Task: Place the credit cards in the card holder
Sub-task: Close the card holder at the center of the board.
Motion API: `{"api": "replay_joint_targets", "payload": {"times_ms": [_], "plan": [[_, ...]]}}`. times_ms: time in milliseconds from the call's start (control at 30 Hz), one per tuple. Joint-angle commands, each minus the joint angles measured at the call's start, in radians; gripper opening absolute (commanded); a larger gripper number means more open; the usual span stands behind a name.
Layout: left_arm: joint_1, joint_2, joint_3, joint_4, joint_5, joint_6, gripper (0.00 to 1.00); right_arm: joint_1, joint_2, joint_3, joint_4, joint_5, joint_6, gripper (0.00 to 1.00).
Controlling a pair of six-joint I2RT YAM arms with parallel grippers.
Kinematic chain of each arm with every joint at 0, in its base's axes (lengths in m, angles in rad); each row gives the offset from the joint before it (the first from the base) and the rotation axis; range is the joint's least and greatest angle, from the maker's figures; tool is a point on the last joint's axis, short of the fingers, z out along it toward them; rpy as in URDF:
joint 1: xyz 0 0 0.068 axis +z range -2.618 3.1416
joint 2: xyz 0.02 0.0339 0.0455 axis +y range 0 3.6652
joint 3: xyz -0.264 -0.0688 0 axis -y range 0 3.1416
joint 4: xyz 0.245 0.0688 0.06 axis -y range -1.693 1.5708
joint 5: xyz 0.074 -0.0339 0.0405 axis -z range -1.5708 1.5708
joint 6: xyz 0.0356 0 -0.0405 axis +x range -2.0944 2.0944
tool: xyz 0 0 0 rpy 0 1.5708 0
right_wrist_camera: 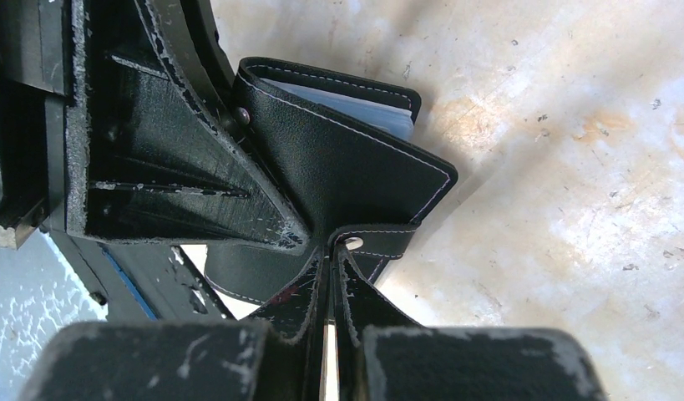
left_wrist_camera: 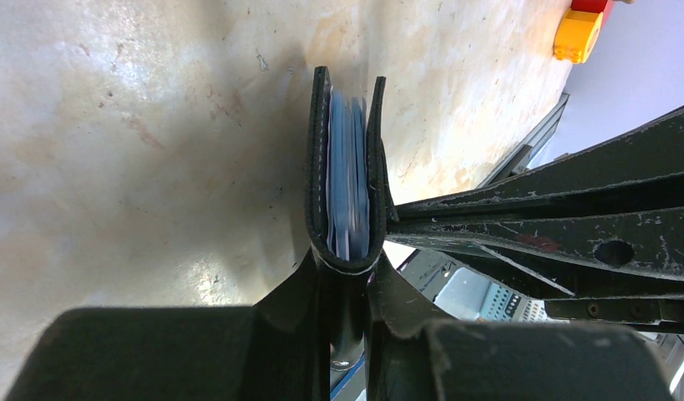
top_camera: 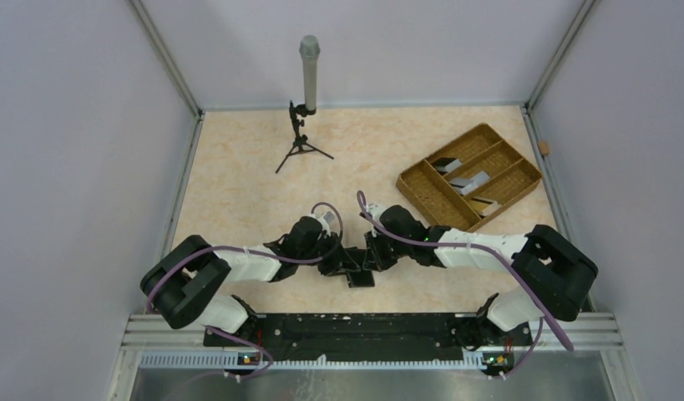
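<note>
Card holder (left_wrist_camera: pixel 318 167) fold in left pincer (left_wrist_camera: pixel 348 277), tab (right_wrist_camera: pixel 380 241) in right pincer (right_wrist_camera: pixel 332 255).

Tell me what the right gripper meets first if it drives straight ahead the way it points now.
The card holder: the right gripper is shut on its clasp tab, so the black cover sits directly ahead. Past that, probably the table, though depth is unclear.

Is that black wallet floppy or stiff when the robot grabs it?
Probably fairly stiff: the wallet sticks straight out of the left gripper without sagging. Its tab likely bends easily; it curls at the right gripper. Likely light: thin pinches hold it.
</note>
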Motion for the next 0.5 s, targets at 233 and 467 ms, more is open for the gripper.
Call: {"api": "replay_joint_targets", "payload": {"times_ms": [233,467], "plan": [[-0.018,0.048,-0.002,-0.099,-0.062,0.049,0.0,0.007,-0.035,-0.017,0.043,-0.092,-0.014,0.0],[-0.02,0.048,-0.002,-0.1,-0.063,0.049,0.0,0.008,-0.04,-0.022,0.055,-0.097,-0.016,0.0]]}}
